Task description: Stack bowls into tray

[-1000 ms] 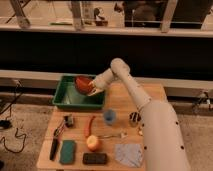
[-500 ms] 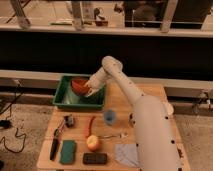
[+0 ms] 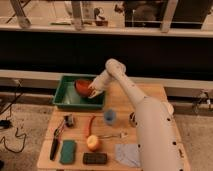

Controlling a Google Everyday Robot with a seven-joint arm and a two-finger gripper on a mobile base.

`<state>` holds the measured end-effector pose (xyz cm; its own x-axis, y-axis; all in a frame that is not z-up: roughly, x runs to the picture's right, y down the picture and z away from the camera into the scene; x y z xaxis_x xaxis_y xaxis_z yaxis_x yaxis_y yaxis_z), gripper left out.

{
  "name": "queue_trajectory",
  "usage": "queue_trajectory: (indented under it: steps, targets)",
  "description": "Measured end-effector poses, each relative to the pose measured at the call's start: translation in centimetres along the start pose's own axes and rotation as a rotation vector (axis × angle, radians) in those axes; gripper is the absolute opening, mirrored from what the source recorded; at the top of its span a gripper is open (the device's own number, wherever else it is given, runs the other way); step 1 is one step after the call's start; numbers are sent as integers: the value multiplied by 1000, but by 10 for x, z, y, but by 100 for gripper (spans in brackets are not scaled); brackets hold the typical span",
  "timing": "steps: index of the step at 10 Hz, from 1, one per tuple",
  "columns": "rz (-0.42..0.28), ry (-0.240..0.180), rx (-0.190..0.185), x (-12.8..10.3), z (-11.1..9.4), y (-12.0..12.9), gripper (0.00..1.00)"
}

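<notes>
Your end effector [image 3: 93,91] grips the round reddish-brown bowl [image 3: 84,86], orange-red inside, left of frame centre; it has sunk lower into the green tray [image 3: 65,98] than before.

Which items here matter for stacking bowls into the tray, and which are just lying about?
Part of the job:
bowl, inside the tray
green tray
gripper, at the bowl's right rim over the tray

Lying about:
blue cup
red chilli
fork
green sponge
grey cloth
</notes>
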<state>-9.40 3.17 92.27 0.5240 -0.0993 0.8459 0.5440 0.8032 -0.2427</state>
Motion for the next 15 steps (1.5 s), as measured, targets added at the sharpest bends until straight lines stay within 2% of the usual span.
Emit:
queue_trajectory:
  steps: [3, 7, 8, 13, 14, 15]
  targets:
    - [-8, 20, -10, 8, 0, 2, 8]
    - [-12, 20, -20, 7, 2, 3, 8]
    - [-11, 20, -19, 7, 1, 3, 12]
    - [-11, 21, -19, 7, 1, 3, 62]
    - [-11, 21, -19, 7, 1, 3, 67]
    - [-11, 21, -19, 8, 1, 3, 67]
